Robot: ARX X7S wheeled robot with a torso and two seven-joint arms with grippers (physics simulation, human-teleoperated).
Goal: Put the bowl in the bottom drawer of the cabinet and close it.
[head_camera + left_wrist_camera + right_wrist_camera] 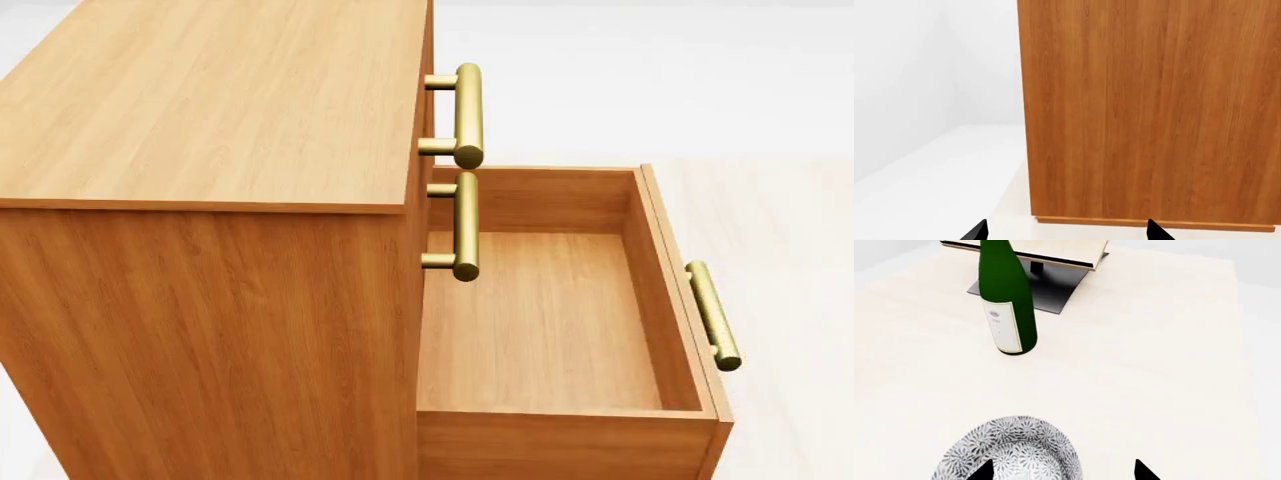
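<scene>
Cabinet (200,200) fills the left of head view, bottom drawer (534,320) pulled out to the right, nothing inside. Green bottle (1006,305) upright on the pale tabletop (1154,365), rack (1047,255) behind it. Bowl (1011,452) sits on the tabletop under the right gripper (1062,472), tips spread, ungripped. Left gripper (1066,232) spread too, facing the cabinet side.

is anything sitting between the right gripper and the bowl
Nothing visible. In the right wrist view the bowl lies right at the right gripper, with its fingertips spread apart. The green bottle stands farther off, beyond the bowl, not in the path.
</scene>
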